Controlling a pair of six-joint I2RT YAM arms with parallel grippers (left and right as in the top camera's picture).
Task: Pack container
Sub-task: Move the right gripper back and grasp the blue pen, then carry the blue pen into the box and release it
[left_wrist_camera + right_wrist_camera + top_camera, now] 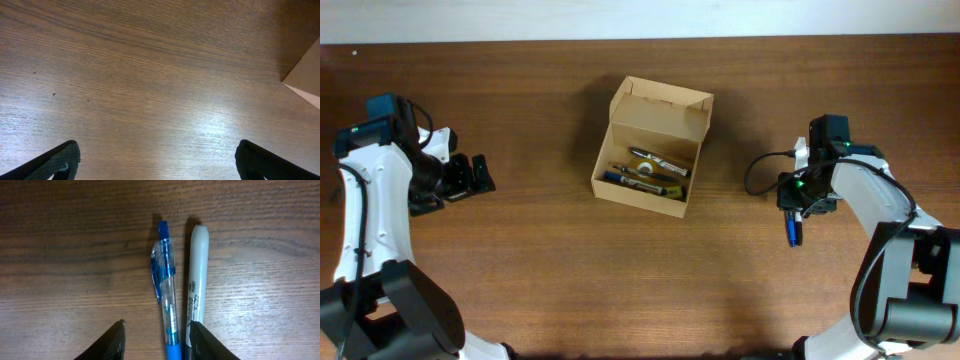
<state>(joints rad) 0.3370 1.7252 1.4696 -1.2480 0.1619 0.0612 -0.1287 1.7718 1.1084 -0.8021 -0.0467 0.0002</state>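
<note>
- While open, one container [660,112] holds roughly three pens [648,172].
- Left gripper [157,146]: jaws wide, empty.
- Right gripper [157,325]: jaws parted over one blue pen [167,290], one marker [196,280].

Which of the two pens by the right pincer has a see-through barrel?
The blue pen, left of the marker in the wrist view; the marker is opaque grey.

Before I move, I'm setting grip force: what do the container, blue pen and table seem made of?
The container looks like plain matte tan cardboard, with folded flaps. The blue pen seems clear glossy plastic, showing highlights. The table shows brown wood grain with slight sheen, possibly laminate.
</note>
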